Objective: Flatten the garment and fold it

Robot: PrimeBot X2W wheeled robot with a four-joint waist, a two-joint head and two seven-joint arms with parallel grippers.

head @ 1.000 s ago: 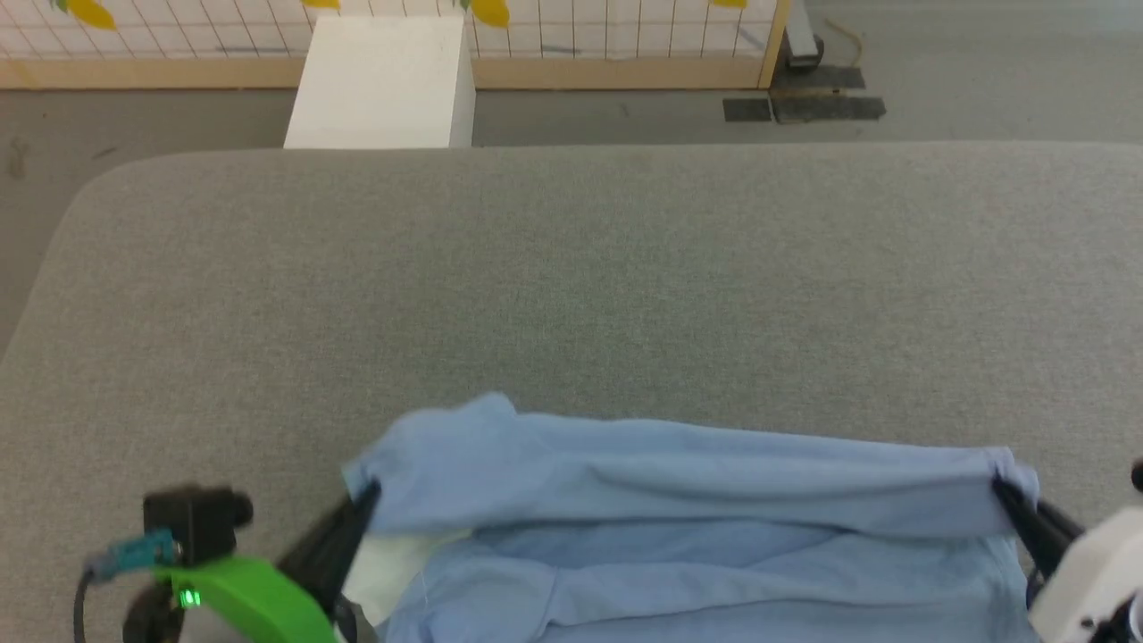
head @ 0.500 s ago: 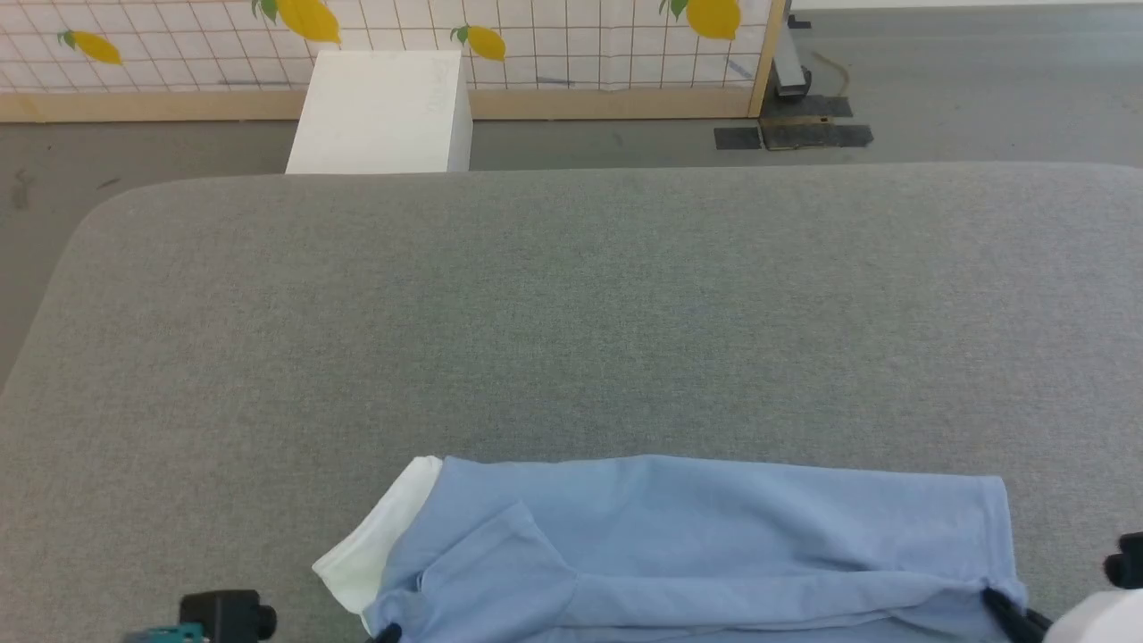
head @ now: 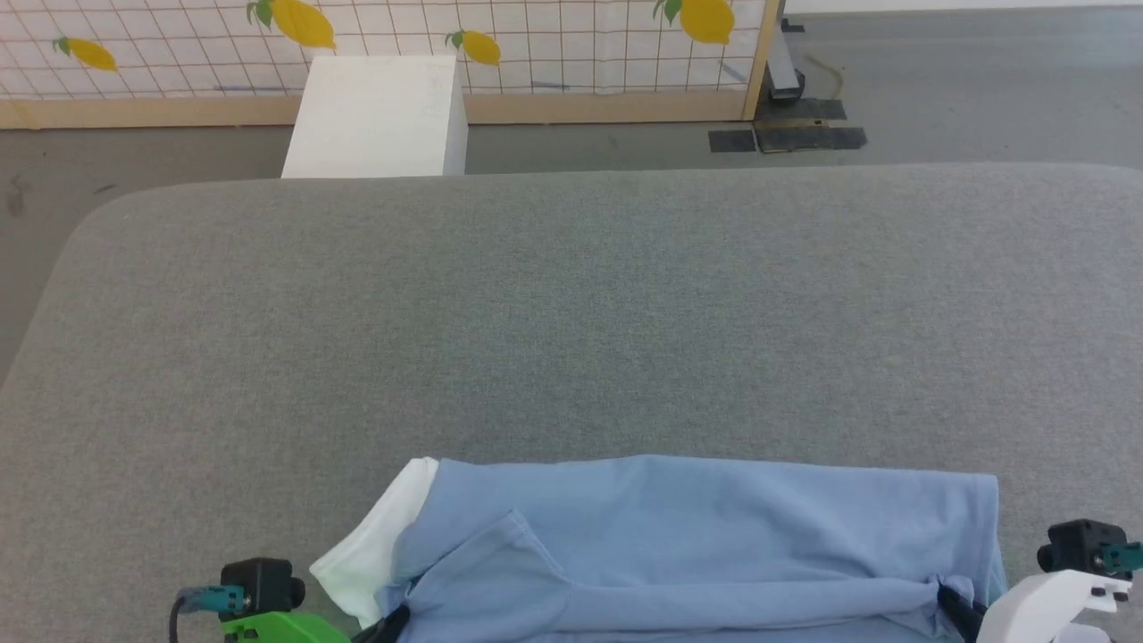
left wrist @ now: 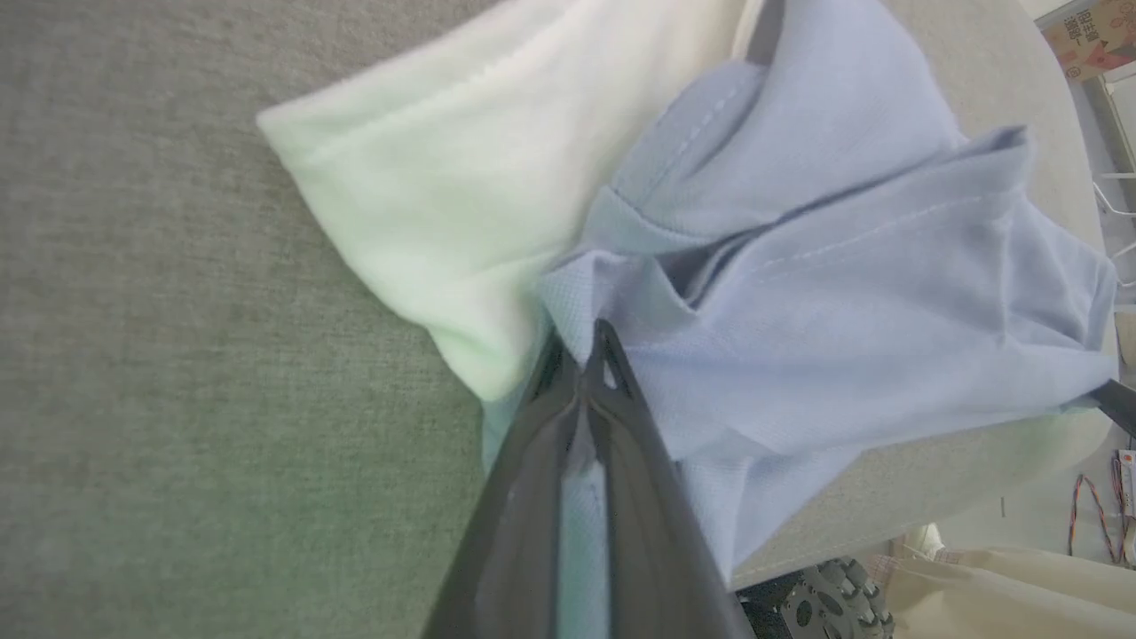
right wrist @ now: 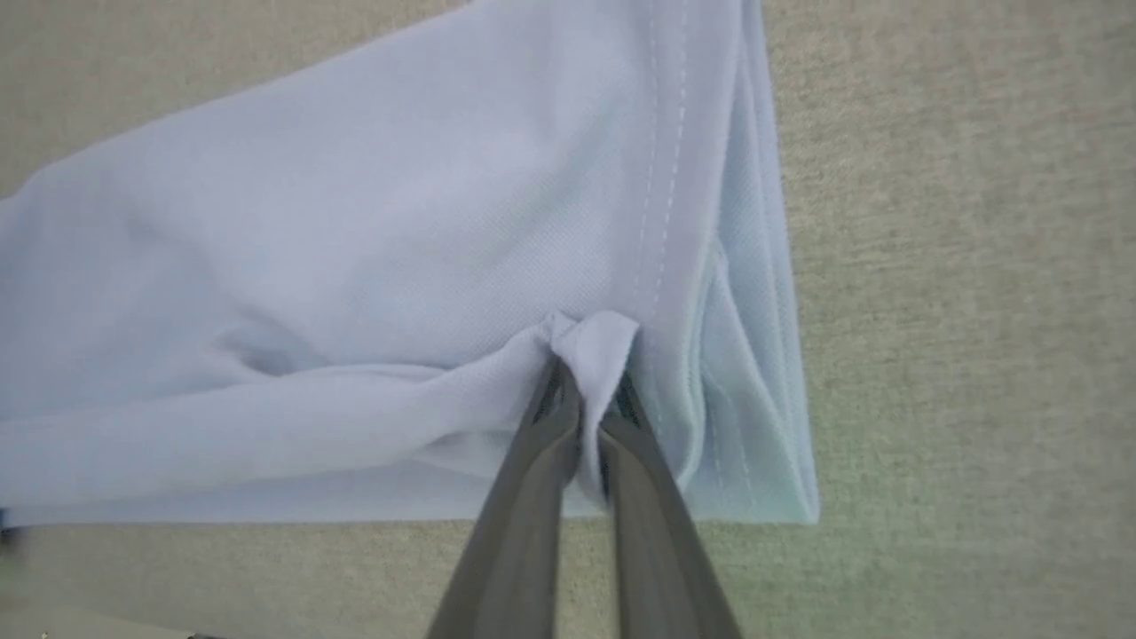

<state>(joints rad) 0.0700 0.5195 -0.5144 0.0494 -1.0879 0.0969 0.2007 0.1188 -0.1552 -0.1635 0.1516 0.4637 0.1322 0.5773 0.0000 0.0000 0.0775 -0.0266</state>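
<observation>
Garment: one garment (head: 696, 536), a light blue soft-knit polo shirt. It lies folded lengthwise into a long band at the near edge of the grey fabric-covered table (head: 536, 295). The band runs left to right across the lower part of the head view. One white collar (head: 375, 554) sticks out at the band's left end. One row of double white stitching runs along the hem at the right end in the right wrist view.

Grippers: two, both clamped on cloth.
- Left gripper (left wrist: 595, 355): dark fingers pressed together on a pinch of blue fabric just beside the collar (left wrist: 444, 204). In the head view it is at the bottom edge (head: 393, 621).
- Right gripper (right wrist: 586, 373): fingers closed on a small bunched tuck of fabric next to the stitched hem. In the head view it is at the band's lower right corner (head: 951, 603).

The near long edge of the band is drawn up into a ridge between the two pinches; the far edge rests flat on the table.

Wrist camera modules (head: 259, 585): two small black blocks, one per arm.

Background:
- one white rectangular box (head: 375, 116) on the grey floor (head: 982, 80) beyond the table
- one wood-framed grid screen (head: 580, 54) with four yellow lemons (head: 299, 20) printed on it
- two dark mats (head: 786, 138) on the floor by its right post
</observation>
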